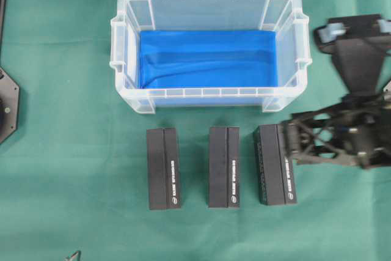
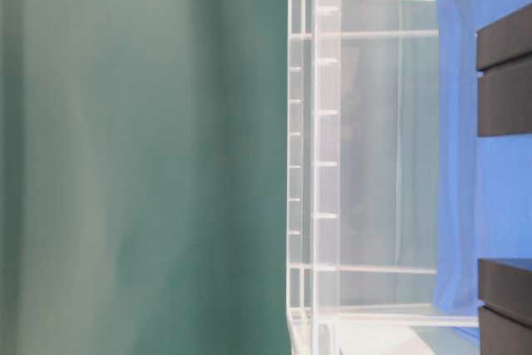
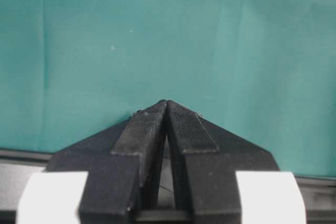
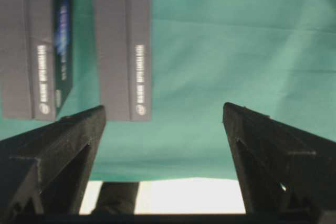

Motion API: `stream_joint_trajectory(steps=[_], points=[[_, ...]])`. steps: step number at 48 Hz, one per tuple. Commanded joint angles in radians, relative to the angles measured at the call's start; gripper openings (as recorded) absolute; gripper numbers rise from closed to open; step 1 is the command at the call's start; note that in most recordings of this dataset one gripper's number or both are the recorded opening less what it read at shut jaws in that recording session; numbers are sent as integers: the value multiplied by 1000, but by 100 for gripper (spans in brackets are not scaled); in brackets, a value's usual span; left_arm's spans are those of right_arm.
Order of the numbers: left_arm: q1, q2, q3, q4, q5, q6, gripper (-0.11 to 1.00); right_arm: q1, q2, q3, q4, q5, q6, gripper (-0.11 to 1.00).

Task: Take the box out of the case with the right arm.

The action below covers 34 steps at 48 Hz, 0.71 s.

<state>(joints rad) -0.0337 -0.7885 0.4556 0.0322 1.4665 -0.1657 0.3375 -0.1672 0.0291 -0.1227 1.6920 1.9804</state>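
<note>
On the green desk [image 1: 61,169], the case [image 1: 125,22] is sitting at the far side, its blue bottom bare. Three black boxes are standing outside in a near row: left box [image 1: 164,169], middle box [image 1: 224,167], right box [image 1: 275,164]. My right gripper [image 1: 292,143] is hanging wide open beside the right box, holding nothing. I'm judging the job finished, so I'd back away without nudging it. The left gripper [image 3: 167,109] is closed and empty.
</note>
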Motion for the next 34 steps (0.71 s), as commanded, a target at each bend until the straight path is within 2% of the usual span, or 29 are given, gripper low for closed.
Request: stream_joint_trajectory(steps=[1, 16, 34], points=[[2, 5, -28, 3, -3, -3, 0, 26, -84, 51, -3, -6, 32, 86], [2, 3, -28, 3, -3, 0, 0, 84, -229, 196, -3, -5, 95, 86], [2, -2, -25, 3, -3, 3, 0, 95, -258, 229, -5, -2, 86, 86]])
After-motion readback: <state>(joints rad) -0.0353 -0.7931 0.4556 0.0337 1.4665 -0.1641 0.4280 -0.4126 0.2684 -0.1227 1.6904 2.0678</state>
